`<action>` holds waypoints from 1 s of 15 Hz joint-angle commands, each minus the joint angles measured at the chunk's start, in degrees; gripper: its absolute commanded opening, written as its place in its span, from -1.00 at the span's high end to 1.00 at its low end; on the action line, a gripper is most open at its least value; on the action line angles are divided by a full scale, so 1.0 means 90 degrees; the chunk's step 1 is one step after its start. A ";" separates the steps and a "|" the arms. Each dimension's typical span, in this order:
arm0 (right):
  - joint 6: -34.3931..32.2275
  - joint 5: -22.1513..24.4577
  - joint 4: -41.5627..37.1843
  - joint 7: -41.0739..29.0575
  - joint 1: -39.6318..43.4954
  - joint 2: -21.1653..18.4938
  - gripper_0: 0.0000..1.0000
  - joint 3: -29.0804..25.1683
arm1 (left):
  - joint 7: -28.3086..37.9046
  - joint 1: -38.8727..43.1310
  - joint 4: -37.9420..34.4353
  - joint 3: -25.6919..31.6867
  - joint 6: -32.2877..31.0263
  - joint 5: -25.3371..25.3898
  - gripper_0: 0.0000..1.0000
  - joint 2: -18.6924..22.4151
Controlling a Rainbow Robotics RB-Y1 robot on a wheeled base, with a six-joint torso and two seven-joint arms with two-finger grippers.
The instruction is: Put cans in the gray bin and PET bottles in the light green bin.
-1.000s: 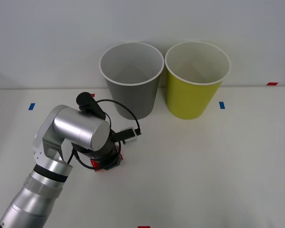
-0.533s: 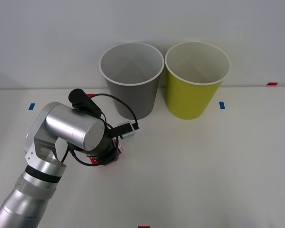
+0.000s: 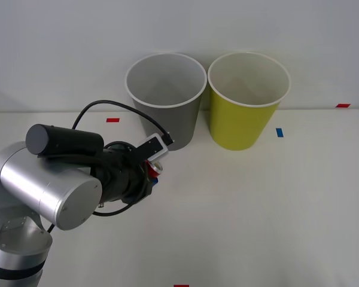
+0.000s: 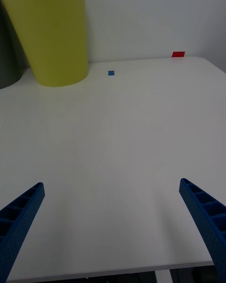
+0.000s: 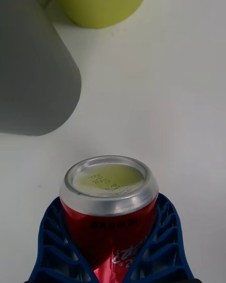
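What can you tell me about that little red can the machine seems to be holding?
The can is small, shiny red metal with faint white lettering and a silver end stamped with tiny print. The left gripper has its blue ribbed fingers wrapped around both sides of it. In the front view just a sliver of red peeks out beyond the arm, near the gray bin and above the white table.

A: Any readable text?
B: Only on the small shiny red drink can with silver ends (image 5: 109, 203). Faint stamped code lines on its silver end, too small to read. Dark small print around the red wall below the rim, illegible. Part of a white script logo lower down, cut off.
A: Bins, tabletop?
B: Nothing written.
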 commanded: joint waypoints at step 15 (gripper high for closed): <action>0.0000 0.0000 0.0000 0.0000 0.0000 0.0000 -1.00 0.0000 | 0.1833 -0.0033 -0.1664 0.1766 -0.1656 0.2983 1.00 0.0684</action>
